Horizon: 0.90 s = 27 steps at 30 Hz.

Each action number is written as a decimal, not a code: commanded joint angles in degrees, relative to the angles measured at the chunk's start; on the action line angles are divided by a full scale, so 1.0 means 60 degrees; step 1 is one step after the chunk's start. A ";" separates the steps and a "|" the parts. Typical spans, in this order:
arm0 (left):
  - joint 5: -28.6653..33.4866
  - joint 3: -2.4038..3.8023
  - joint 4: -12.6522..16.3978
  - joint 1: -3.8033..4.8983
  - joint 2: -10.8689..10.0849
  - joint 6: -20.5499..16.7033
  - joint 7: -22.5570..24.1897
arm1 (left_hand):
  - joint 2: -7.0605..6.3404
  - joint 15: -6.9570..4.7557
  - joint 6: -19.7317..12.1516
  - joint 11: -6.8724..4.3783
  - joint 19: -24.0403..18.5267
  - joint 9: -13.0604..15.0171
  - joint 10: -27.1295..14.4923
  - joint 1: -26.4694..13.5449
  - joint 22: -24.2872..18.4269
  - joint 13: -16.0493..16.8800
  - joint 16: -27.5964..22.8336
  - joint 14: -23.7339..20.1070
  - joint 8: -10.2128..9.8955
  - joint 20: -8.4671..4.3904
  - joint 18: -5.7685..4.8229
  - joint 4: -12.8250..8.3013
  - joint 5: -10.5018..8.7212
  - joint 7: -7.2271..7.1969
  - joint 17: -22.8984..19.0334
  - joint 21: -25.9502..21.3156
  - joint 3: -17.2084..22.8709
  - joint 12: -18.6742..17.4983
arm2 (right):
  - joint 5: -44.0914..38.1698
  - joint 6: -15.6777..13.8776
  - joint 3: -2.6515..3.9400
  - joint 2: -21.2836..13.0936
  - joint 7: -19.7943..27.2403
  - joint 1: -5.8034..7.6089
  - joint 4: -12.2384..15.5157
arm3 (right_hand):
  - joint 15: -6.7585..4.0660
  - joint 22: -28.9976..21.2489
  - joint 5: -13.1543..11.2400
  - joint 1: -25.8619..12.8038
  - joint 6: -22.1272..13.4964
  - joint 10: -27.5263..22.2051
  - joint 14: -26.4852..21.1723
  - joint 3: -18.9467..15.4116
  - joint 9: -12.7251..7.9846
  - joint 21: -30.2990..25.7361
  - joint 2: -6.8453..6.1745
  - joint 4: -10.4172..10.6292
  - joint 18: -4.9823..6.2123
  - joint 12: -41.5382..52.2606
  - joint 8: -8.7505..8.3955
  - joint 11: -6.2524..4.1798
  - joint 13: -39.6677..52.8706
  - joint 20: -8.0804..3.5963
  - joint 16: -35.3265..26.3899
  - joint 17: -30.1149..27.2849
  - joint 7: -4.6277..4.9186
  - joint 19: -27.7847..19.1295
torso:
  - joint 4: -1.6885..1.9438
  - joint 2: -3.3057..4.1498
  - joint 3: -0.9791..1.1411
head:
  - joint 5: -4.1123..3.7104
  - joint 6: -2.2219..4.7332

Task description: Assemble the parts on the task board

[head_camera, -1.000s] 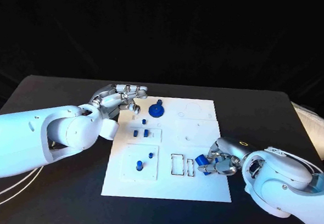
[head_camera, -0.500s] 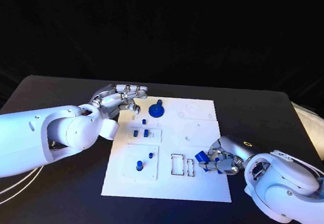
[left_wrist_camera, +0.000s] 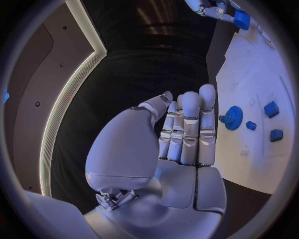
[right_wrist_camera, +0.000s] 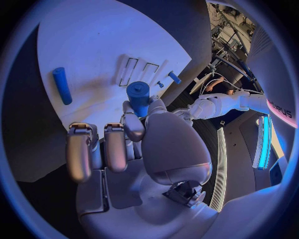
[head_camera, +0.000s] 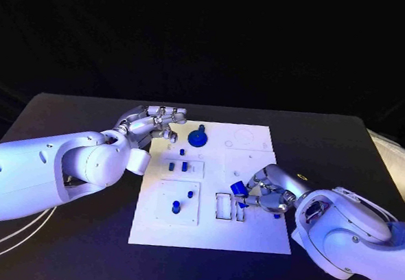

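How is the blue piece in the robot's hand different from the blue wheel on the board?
The peg is a plain cylinder; the gear is a flat toothed disc with a knob. The right hand holds the peg above the board; the gear sits on it, near the left hand. Both are blue.

White task board (head_camera: pixel 251 237) flat mid-table, small blue parts (head_camera: pixel 181 169) and a gear (head_camera: pixel 196 138) on it.
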 commanded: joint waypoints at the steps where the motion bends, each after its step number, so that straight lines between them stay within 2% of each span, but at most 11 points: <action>1: 0.0005 0.0004 0.0023 -0.0003 0.0017 0.0202 0.0023 | 0.0028 -0.0044 -0.0068 -0.0011 0.0004 -0.0010 -0.0054 0.0057 -0.0008 0.0013 -0.0053 -0.0047 0.0050 -0.0029 0.0136 0.0014 0.0020 -0.0009 -0.0015 -0.0044 -0.0050 0.0045 | 0.0339 0.0533 -0.0001 0.0171 -0.0034 -0.0037 -0.0079 | -0.0049 0.0803 -0.0089 -0.0104 0.0272 0.0075 0.0568 -0.0102 0.0321 0.0032 0.0141 0.0005 -0.0086 -0.0054 0.0110 -0.0002 0.0002 -0.0078 0.0071 0.0032 -0.0170 0.0017 | -0.0008 0.0002 -0.0007 | 0.0030 -0.0025; 5: 0.0005 0.0004 0.0025 -0.0004 0.0016 0.0206 0.0021 | 0.0028 -0.0044 -0.0068 -0.0011 0.0004 -0.0010 -0.0054 0.0057 -0.0008 0.0013 -0.0053 -0.0047 0.0050 -0.0029 0.0136 0.0014 0.0020 -0.0009 -0.0015 -0.0044 -0.0050 0.0045 | 0.0388 0.0873 -0.0003 0.0398 -0.0113 -0.0092 -0.0187 | -0.0078 0.0810 -0.0139 -0.0292 0.0381 0.0085 0.0566 -0.0216 0.0395 0.0033 0.0239 0.0005 -0.0087 -0.0176 0.0146 -0.0042 -0.0070 -0.0099 0.0070 0.0032 -0.0220 0.0021 | -0.0016 0.0004 0.0008 | 0.0057 -0.0035; 13: 0.0005 0.0003 0.0029 -0.0004 0.0016 0.0222 0.0011 | 0.0028 -0.0044 -0.0068 -0.0011 0.0004 -0.0010 -0.0054 0.0057 -0.0008 0.0013 -0.0053 -0.0047 0.0050 -0.0029 0.0136 0.0014 0.0020 -0.0009 -0.0015 -0.0044 -0.0050 0.0045 | 0.0328 0.1427 -0.0005 0.0632 -0.0287 -0.0134 -0.0327 | -0.0139 0.0808 -0.0342 -0.0513 0.0579 0.0180 0.0565 -0.0411 0.0532 0.0029 0.0335 -0.0003 -0.0086 -0.0183 0.0225 -0.0115 0.0013 -0.0152 0.0072 0.0041 -0.0310 0.0020 | -0.0017 0.0000 -0.0002 | 0.0079 -0.0058; 20: 0.0005 0.0003 0.0035 -0.0004 0.0012 0.0189 0.0024 | 0.0028 -0.0044 -0.0068 -0.0011 0.0004 -0.0010 -0.0054 0.0057 -0.0008 0.0013 -0.0053 -0.0047 0.0050 -0.0029 0.0136 0.0014 0.0020 -0.0009 -0.0015 -0.0044 -0.0050 0.0045 | 0.0129 0.1468 -0.0006 0.0780 -0.0330 -0.0151 -0.0422 | -0.0175 0.0812 -0.0530 -0.0638 0.0667 0.0246 0.0563 -0.0558 0.0632 0.0026 0.0370 -0.0004 -0.0087 -0.0158 0.0271 -0.0155 0.0104 -0.0188 0.0064 0.0033 -0.0356 0.0022 | -0.0030 0.0007 0.0007 | 0.0092 -0.0067; 22: 0.0005 0.0003 0.0034 -0.0004 0.0013 0.0180 0.0029 | 0.0029 -0.0044 -0.0074 -0.0009 0.0005 -0.0011 -0.0066 0.0060 -0.0016 0.0014 -0.0053 -0.0050 0.0050 -0.0029 0.0137 0.0010 0.0019 -0.0007 -0.0021 -0.0057 -0.0063 0.0055 | 0.0029 0.1389 -0.0006 0.0815 -0.0343 -0.0155 -0.0461 | -0.0184 0.0806 -0.0958 -0.0807 0.0674 0.0258 0.0557 -0.0706 0.0688 0.0021 0.0375 -0.0002 -0.0086 -0.0199 0.0277 -0.0164 0.0110 -0.0203 0.0048 0.0010 -0.0365 0.0018 | -0.0024 0.0004 0.0008 | 0.0101 -0.0066; 25: 0.0005 0.0003 0.0032 -0.0004 0.0015 0.0174 0.0030 | 0.0029 -0.0044 -0.0074 -0.0009 0.0005 -0.0011 -0.0066 0.0060 -0.0016 0.0014 -0.0053 -0.0050 0.0050 -0.0029 0.0137 0.0010 0.0019 -0.0007 -0.0021 -0.0057 -0.0063 0.0055 | -0.0144 0.1262 -0.0006 0.0848 -0.0356 -0.0158 -0.0493 | -0.0190 0.0785 -0.2162 -0.1256 0.0660 0.0250 0.0543 -0.1073 0.0785 0.0004 0.0341 0.0002 -0.0082 -0.0313 0.0276 -0.0160 0.0089 -0.0214 0.0003 -0.0052 -0.0367 0.0005 | -0.0016 0.0001 0.0008 | 0.0104 -0.0073; 27: 0.0005 0.0003 0.0030 -0.0004 0.0015 0.0171 0.0031 | 0.0029 -0.0044 -0.0074 -0.0009 0.0005 -0.0011 -0.0066 0.0060 -0.0016 0.0014 -0.0053 -0.0050 0.0050 -0.0029 0.0137 0.0010 0.0019 -0.0007 -0.0021 -0.0057 -0.0063 0.0055 | -0.0281 0.1188 -0.0006 0.0859 -0.0363 -0.0159 -0.0505 | -0.0180 0.0766 -0.2913 -0.1595 0.0639 0.0238 0.0534 -0.1359 0.0847 -0.0012 0.0221 0.0004 -0.0077 -0.0394 0.0270 -0.0168 0.0072 -0.0214 -0.0027 -0.0093 -0.0351 -0.0008 | -0.0015 -0.0001 0.0007 | 0.0102 -0.0071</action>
